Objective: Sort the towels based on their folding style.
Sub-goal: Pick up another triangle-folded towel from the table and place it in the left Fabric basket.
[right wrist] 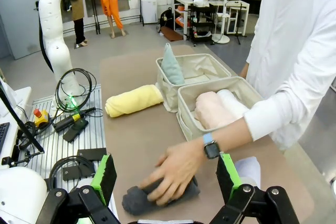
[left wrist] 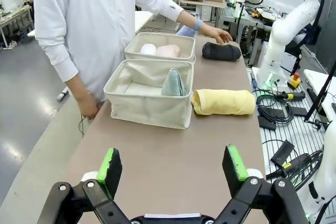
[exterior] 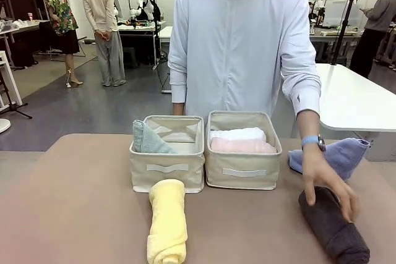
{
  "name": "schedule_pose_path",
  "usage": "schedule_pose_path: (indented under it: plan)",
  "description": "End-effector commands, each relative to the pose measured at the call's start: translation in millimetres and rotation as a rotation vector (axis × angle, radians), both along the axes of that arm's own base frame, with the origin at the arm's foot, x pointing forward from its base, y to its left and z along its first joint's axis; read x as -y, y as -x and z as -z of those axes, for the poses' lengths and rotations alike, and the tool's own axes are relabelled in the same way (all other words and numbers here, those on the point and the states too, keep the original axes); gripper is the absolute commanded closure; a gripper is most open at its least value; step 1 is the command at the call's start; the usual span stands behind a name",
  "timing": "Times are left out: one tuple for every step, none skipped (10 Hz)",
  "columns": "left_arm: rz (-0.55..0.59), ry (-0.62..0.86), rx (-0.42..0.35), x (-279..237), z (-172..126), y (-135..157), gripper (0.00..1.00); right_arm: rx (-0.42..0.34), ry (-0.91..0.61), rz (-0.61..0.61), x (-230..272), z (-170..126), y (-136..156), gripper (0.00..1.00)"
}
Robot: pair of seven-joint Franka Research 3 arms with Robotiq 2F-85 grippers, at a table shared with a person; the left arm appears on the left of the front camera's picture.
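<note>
A yellow rolled towel (exterior: 167,222) lies on the table in front of the left bin (exterior: 167,167); a pale green-grey cone towel (exterior: 147,140) stands inside that bin. White (exterior: 239,134) and pink (exterior: 242,146) rolls lie in the right bin (exterior: 242,169). The person's hand (exterior: 328,180) rests on a dark grey roll (exterior: 334,225) at the right. Behind it lies a periwinkle blue towel (exterior: 339,156). My left gripper (left wrist: 173,169) is open above bare table, well short of the bins. Over the near table end, my right gripper (right wrist: 165,174) is open too, just short of the dark grey roll (right wrist: 157,195).
The person stands at the far side, one arm reaching over the right end of the table (exterior: 80,202). Cables and power bricks (left wrist: 283,124) lie on a metal platform beside the table. The other arm's base (right wrist: 58,35) rises beyond the yellow roll (right wrist: 134,100).
</note>
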State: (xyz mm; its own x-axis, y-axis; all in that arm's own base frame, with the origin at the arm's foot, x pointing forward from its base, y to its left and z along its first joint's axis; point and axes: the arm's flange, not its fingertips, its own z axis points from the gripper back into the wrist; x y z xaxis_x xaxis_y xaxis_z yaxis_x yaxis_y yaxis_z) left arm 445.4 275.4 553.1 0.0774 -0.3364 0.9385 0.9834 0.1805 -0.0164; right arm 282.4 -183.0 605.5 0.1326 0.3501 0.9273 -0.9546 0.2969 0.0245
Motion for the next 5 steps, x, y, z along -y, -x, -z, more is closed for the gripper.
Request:
schedule_pose_path:
  plan:
    - [0.0, -0.023, -0.004, 0, -3, 5, 0.0, 0.024, -0.024, -0.006, -1, -1, -2, 0.0]
    - [0.0, -0.023, -0.004, 0, -3, 5, 0.0, 0.024, -0.024, -0.006, -1, -1, -2, 0.0]
    - [0.0, -0.023, -0.004, 0, -3, 5, 0.0, 0.024, -0.024, -0.006, -1, -1, -2, 0.0]
    - [0.0, -0.023, -0.004, 0, -3, 5, 0.0, 0.0, 0.0, 0.0, 0, 0, 0, 0.0]
    - [0.0, -0.023, -0.004, 0, -3, 5, 0.0, 0.004, 0.119, -0.02, -22, 1, 6, 0.0]
